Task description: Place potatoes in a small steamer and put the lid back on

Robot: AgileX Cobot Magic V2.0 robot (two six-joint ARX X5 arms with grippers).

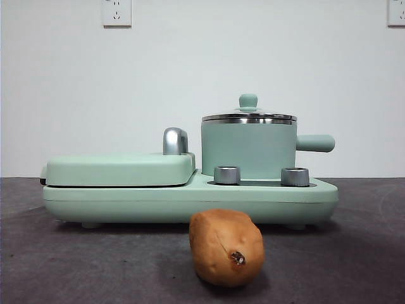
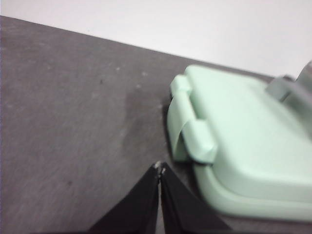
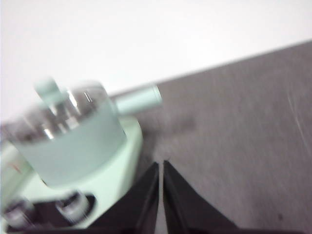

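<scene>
1 potato [image 1: 226, 247] on table, 1 steamer [image 1: 248, 151] w/ lid [image 1: 249, 116] on; left gripper [image 2: 159, 168] & right gripper [image 3: 160, 163] both closed, seemingly empty.

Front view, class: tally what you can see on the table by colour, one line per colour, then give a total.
Mint green: 3, the griddle, the small steamer and the base unit.
Orange-brown: 1, the potato.
Steel and glass: 1, the lid.
Silver: 2, the dials.
Total: 7
</scene>
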